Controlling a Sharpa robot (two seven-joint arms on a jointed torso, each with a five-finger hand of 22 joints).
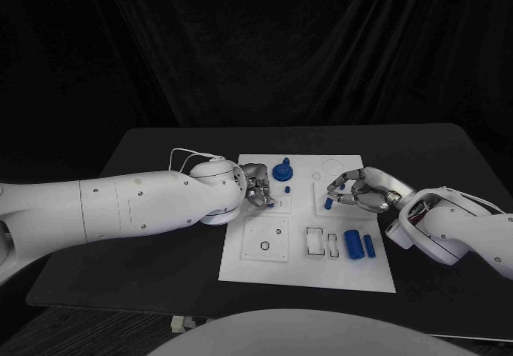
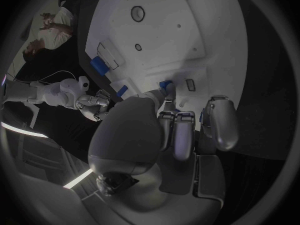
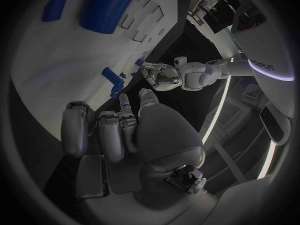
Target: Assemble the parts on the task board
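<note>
Task board (image 1: 310,267): you are looking at a white plate lying in the middle of the black table (image 1: 139,245), its long side running away from the robot.
Left hand (image 1: 254,187): it is hovering over the board's left edge, level with the board's far half. Its fingers are curling in around a small blue piece; whether they are actually gripping it, you cannot tell from these pictures.
Right hand (image 1: 355,190): it is hovering over the board's right half, fingers bent inward, with a small blue part (image 1: 326,202) showing at its fingertips. A firm hold cannot be confirmed.
Blue knob part (image 1: 282,172): it is standing upright on the board's far middle, just beyond the left hand and nearer to it than to the right hand.
Two blue cylinders (image 1: 359,243): they are lying side by side near the board's right edge, long axes running along the board's long side, toward the robot from the right hand. The right hand is the nearer one.
Deciding relation: judging from this, the next reach is turning on the cylinders lying on the robot's side of the right hand, so you would be drawing that hand back.
Empty slots (image 1: 319,242): rectangular recesses are sitting just left of the cylinders.
Hidden: both hands are covering the board beneath them, so the seats there are hard to make out.
</note>
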